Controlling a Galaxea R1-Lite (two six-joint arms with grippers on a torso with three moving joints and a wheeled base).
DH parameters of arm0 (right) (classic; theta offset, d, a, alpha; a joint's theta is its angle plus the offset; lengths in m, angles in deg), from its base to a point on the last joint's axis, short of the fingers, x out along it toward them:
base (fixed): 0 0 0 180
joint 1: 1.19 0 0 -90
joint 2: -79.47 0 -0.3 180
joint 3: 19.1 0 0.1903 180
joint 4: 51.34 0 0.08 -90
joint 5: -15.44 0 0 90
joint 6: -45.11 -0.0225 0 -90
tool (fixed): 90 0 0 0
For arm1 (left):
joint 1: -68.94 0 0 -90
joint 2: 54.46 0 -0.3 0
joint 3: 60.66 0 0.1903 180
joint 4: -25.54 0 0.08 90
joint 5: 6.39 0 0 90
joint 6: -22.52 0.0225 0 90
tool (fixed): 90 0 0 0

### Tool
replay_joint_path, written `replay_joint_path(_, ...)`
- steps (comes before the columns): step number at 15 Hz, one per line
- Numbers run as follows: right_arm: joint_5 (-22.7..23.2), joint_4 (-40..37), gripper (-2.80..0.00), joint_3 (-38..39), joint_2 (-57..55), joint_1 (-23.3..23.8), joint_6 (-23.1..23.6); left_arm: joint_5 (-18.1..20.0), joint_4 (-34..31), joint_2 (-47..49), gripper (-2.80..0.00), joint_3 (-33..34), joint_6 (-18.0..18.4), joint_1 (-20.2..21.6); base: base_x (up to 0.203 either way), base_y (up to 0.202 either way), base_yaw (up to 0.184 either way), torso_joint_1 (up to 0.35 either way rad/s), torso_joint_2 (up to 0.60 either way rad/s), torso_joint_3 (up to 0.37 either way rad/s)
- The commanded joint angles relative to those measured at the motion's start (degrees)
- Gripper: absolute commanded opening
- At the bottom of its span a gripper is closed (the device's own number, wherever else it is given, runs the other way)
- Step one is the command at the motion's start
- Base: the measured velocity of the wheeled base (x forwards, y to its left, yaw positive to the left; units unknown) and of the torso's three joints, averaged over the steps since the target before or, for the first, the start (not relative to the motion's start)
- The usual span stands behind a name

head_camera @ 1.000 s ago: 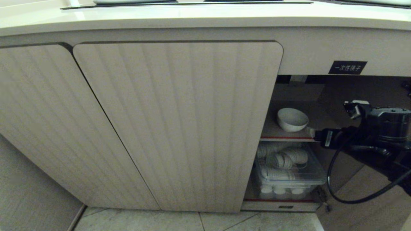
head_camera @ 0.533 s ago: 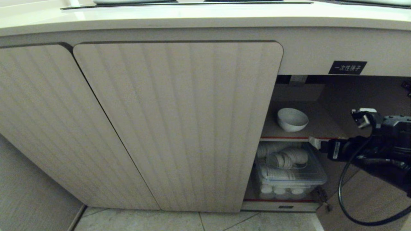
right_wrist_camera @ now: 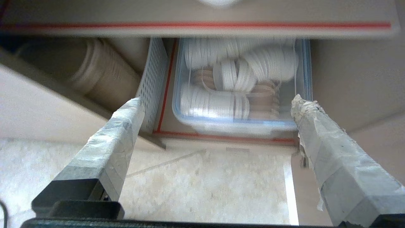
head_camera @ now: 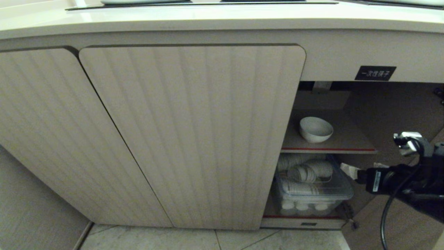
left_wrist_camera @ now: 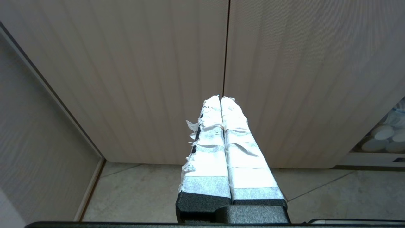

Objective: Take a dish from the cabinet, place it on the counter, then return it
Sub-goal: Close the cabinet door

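Observation:
The dish (head_camera: 315,129), a small white bowl, sits upright on the upper red-edged shelf (head_camera: 353,149) inside the open right bay of the cabinet (head_camera: 194,135). My right gripper (head_camera: 360,168) hangs to the right of and below the shelf, in front of the lower bay, well apart from the dish. The right wrist view shows that gripper (right_wrist_camera: 218,101) open and empty, with only a sliver of the dish (right_wrist_camera: 218,2) visible over the shelf edge. My left gripper (left_wrist_camera: 220,98) is shut on nothing, parked facing the closed ribbed doors. The counter (head_camera: 208,19) runs along above.
A clear plastic bin (head_camera: 312,194) of stacked paper cups fills the lower bay. A black label (head_camera: 375,73) sits above the opening. The open door (head_camera: 399,222) hangs at the right, under my right arm. Tiled floor (head_camera: 215,239) lies below.
My right gripper has drawn back to the right at about the same height, staying open. The dish has not moved.

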Motion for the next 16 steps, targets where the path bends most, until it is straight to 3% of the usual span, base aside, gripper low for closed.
replay_joint_path(1,0.01,0.27,0.0,2.25,3.0,-0.02,-0.1,0.0,0.09,0.0,-2.8,-0.04,-0.02,0.0,0.0,0.0,0.0,0.0,0.0,0.0)
replay_joint_path(9,-0.01,-3.54,0.0,10.63,16.37,0.0,-0.06,0.0,0.06,0.0,-2.8,-0.01,-0.02,0.0,0.0,0.0,0.0,0.0,0.0,0.0)
replay_joint_path(10,-0.03,-3.98,-2.8,11.39,16.83,0.0,0.07,0.0,0.0,0.0,-2.8,0.05,-0.02,0.0,0.0,0.0,0.0,0.0,0.0,0.0)
replay_joint_path(16,0.06,-3.93,-2.8,16.62,21.82,0.0,0.78,0.0,0.0,0.0,-2.8,-0.04,-0.02,0.0,0.0,0.0,0.0,0.0,0.0,0.0)
